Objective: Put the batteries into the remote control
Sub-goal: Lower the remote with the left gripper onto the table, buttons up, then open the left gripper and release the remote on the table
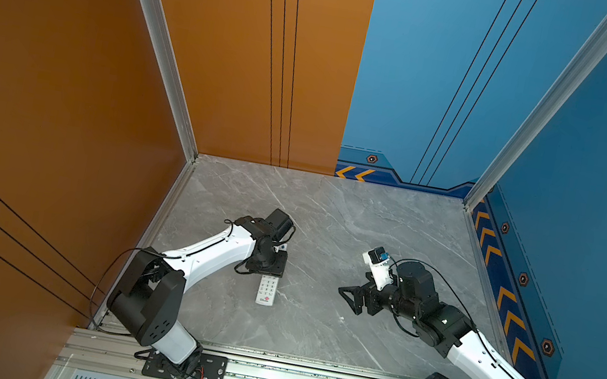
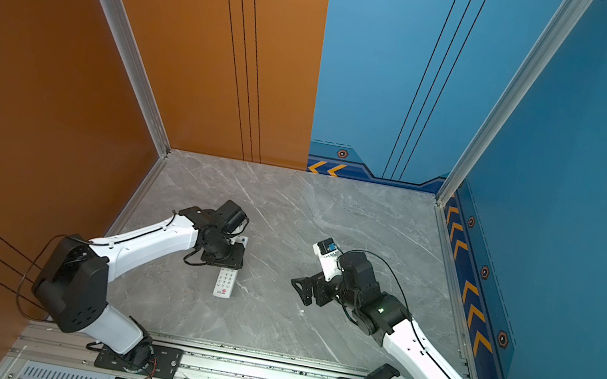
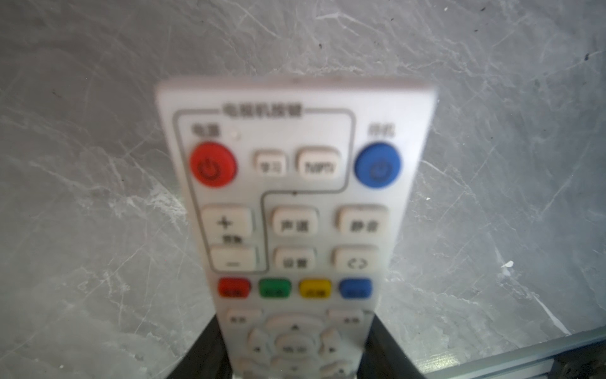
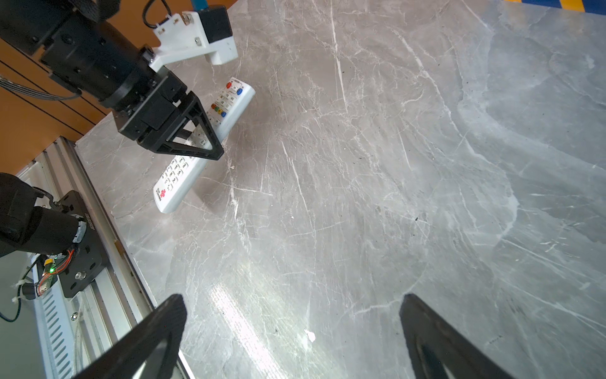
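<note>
The remote is held button-side up above the table, at about 8 o'clock from the table's middle in both top views. Its long axis runs from 12 to 6 o'clock, with the red logo at the 6 o'clock end and the red and blue power buttons at the 12 o'clock end. Its back is hidden. The left gripper comes down over the remote's middle, and its wrist covers that stretch in both top views. From the left wrist camera the remote runs between the two black fingers, one against each long edge beside the arrow pad, so the left gripper is clamped on the remote across its width. The right wrist camera shows the same grip, the buttoned end throwing a shadow on the marble; the remote is clear of the table. The right gripper hangs at 3 o'clock from the remote, well apart from it, pointing toward 9 o'clock. Its fingers are spread wide with only bare marble between them, grasping nothing.
</note>
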Robot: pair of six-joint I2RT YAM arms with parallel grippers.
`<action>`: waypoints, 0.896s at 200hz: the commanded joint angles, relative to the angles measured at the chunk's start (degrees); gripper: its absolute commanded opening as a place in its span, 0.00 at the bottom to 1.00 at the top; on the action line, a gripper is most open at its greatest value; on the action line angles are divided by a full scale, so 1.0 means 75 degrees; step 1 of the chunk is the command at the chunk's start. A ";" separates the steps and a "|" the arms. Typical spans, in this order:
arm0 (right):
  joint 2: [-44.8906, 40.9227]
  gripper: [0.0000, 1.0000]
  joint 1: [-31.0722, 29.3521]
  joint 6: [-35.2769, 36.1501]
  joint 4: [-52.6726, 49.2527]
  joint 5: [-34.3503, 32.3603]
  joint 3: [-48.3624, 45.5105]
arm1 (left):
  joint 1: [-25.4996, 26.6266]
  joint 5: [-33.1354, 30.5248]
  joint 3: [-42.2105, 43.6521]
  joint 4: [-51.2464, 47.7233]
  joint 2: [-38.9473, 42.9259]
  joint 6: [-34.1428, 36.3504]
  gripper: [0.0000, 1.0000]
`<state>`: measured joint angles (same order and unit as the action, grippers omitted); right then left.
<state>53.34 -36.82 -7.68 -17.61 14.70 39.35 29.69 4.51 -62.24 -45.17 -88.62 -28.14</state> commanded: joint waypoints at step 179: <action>-0.0314 1.00 0.0456 -0.0174 0.0267 0.0561 -0.0284 | 0.0248 -0.0122 0.0179 0.0582 -0.1608 -0.0519 0.21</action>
<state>52.21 -33.71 -7.92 -17.19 17.98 38.24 30.92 4.51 -61.28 -40.58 -99.79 -31.35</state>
